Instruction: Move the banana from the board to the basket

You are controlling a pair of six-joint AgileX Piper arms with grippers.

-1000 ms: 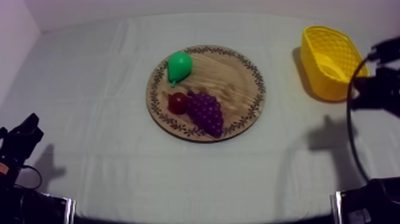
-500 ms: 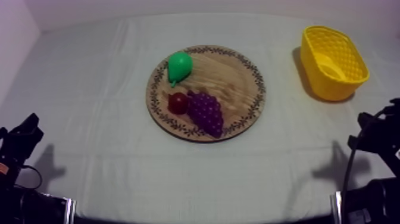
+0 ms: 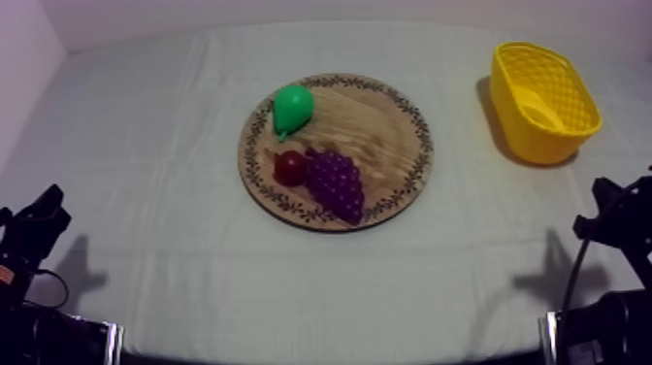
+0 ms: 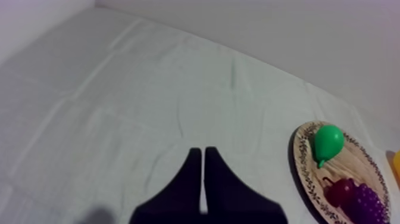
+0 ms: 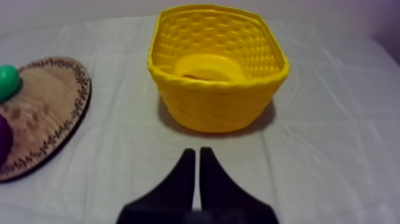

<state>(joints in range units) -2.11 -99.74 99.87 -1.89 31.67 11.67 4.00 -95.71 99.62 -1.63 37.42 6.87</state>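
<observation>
Judged complete, or very nearly: banana [image 5: 208, 67] lying inside the yellow basket [image 5: 217, 110], well apart from the round wooden board [image 3: 388, 131] and off to its right. Left on the board, none of it the job's concern: green pear [image 3: 291, 109] by the far left rim, small red fruit [image 3: 289, 168] touching a bunch of grapes [image 3: 336, 182] toward the near rim. Nothing carried on either side. Right gripper [image 5: 195, 152] clenched on nothing, fingers pressed into a narrow wedge, pointed at the basket from its near side, well clear of the board's right rim. Left gripper [image 4: 202, 152] likewise pinched together and empty, over bare cloth [image 4: 119, 107] far off the board's left rim. Little remaining, by the look of it, beyond settling both grippers at rest. Hard to make out: the banana's outline, pale yellow against yellow weave and partly masked by the basket's near wall, so no telling its ends or exact lie. Cut off in both wrist views: part of the board's rim and in the right one most of the grapes.
</observation>
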